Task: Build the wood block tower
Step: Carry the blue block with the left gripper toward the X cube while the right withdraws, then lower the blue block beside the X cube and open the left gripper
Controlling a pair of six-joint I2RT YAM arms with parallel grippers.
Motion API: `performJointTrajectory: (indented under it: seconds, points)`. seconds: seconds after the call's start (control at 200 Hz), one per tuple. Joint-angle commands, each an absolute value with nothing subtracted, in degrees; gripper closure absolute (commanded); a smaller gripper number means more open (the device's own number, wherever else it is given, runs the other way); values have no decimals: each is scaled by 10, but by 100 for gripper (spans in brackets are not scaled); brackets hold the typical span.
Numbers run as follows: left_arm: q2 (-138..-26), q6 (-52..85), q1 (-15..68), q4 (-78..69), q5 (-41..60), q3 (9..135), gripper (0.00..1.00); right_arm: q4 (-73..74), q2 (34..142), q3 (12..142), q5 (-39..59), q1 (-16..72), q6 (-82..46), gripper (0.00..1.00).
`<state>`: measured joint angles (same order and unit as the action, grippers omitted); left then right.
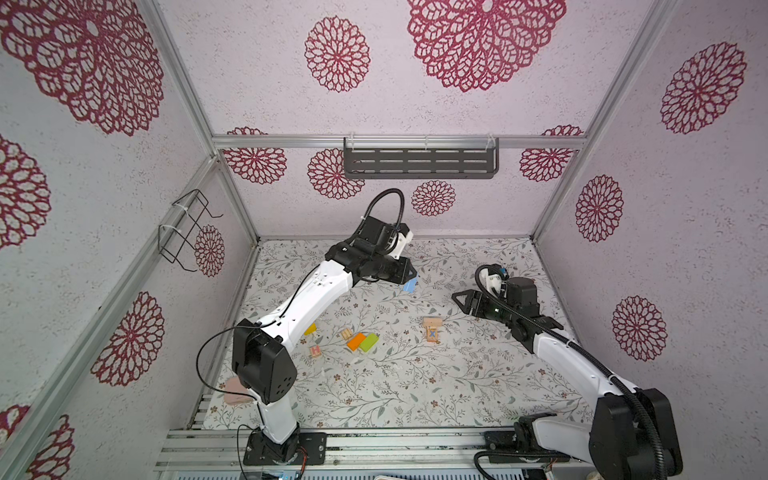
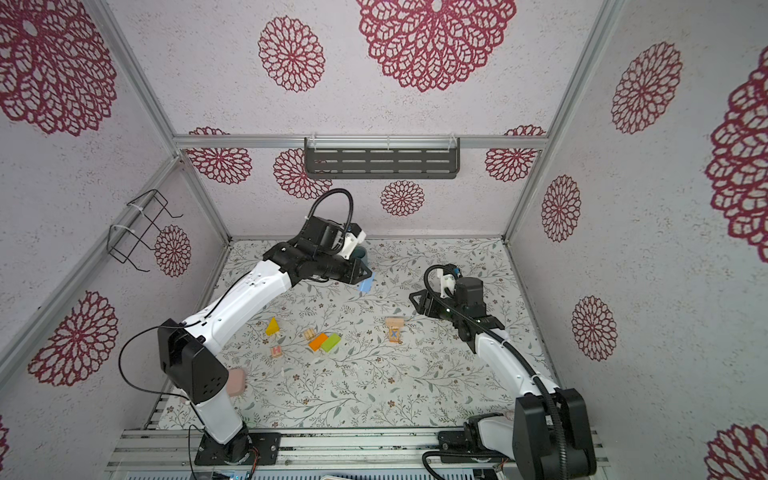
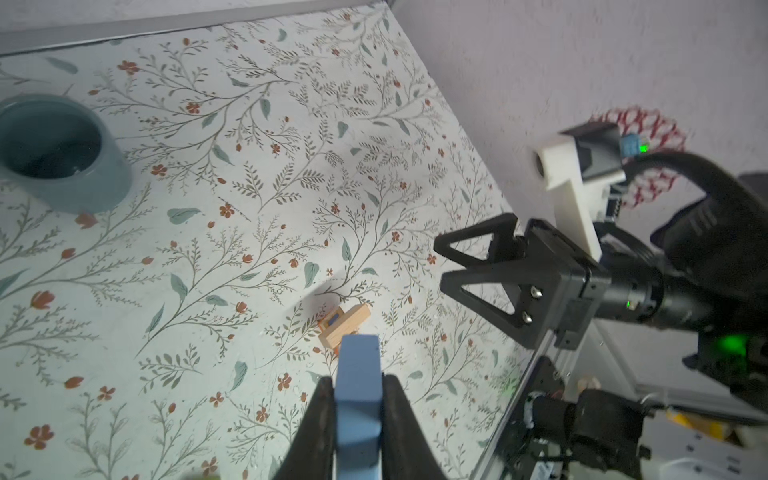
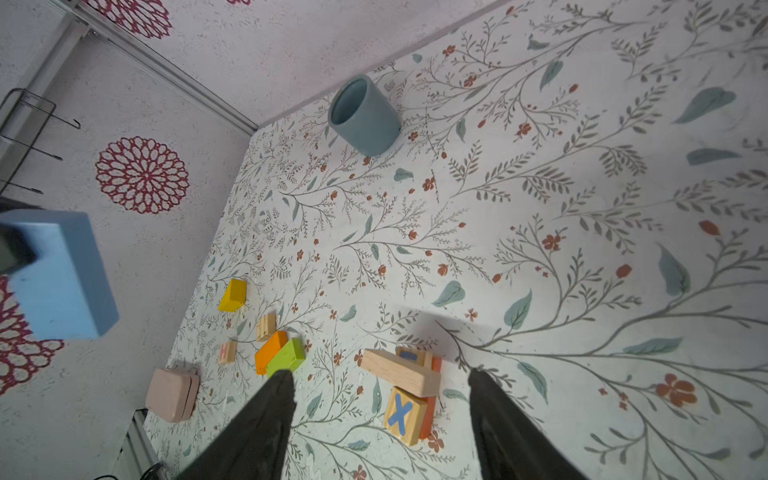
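Observation:
My left gripper (image 3: 358,380) is shut on a blue block (image 3: 358,399), held above the mat at the far middle in both top views (image 1: 410,286). The tower (image 4: 405,374) is a low stack: a tan block (image 4: 399,372) lies across an X letter cube (image 4: 403,413) and another cube, with a red-orange block beside them. My right gripper (image 4: 381,374) hangs open just right of the tower (image 1: 432,328), nothing between its fingers. Orange (image 1: 356,341) and green (image 1: 369,343) blocks, a yellow wedge (image 2: 272,327) and two pale cubes (image 1: 316,352) lie left of centre.
A grey-blue cup (image 4: 365,116) stands at the far edge behind the left gripper. A pink case (image 4: 172,395) lies at the near left by the left arm's base. A dark shelf (image 1: 419,162) hangs on the back wall, a wire rack (image 1: 183,228) on the left wall.

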<state>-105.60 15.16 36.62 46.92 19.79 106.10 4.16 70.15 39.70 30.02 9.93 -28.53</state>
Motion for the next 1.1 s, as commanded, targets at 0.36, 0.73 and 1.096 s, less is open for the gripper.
performJointTrajectory:
  seconds: [0.36, 0.73, 1.096]
  points:
    - [-1263, -51, 480, 668, 73, 1278, 83, 181, 703, 325, 377, 5, -390, 37]
    - [-1302, -99, 532, 655, 50, 1274, 84, 188, 724, 306, 365, -41, -406, 38]
    - [-1275, -127, 559, 602, 45, 1191, 84, 190, 748, 307, 358, -47, -403, 39]
